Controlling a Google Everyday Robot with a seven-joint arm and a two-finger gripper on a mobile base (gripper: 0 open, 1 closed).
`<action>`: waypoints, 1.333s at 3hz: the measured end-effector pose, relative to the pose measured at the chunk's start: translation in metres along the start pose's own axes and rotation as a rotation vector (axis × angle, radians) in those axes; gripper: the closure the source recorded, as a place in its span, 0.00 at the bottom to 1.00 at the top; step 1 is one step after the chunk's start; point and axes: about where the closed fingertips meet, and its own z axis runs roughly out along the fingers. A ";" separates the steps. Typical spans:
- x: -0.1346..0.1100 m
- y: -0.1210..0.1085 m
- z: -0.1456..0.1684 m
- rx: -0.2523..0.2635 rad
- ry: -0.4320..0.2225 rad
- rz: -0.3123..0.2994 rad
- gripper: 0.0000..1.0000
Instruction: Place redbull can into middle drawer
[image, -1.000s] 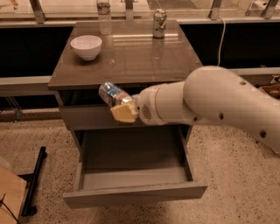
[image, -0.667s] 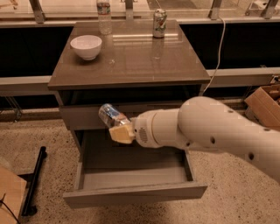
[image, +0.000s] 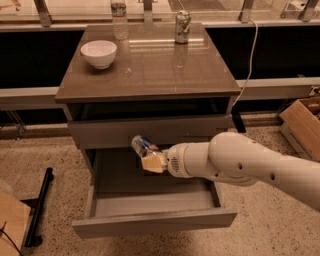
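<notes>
End effector clamped on the redbull can, held tilted over the open middle drawer, left of centre. The can is probably light, thin-walled and slippery; a mid-body grip suits it.

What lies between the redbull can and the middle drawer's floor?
Nothing, in the camera view: the claw holds the redbull can above the open middle drawer, and the stretch below is bare.

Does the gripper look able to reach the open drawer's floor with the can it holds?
Probably yes: the gripper, holding the redbull can over the pulled-out middle drawer, has only bare floor beneath it.
</notes>
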 end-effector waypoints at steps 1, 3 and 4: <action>0.026 -0.048 0.016 0.000 0.008 0.073 1.00; 0.039 -0.062 0.033 0.014 0.040 0.105 1.00; 0.057 -0.078 0.055 -0.010 0.084 0.109 1.00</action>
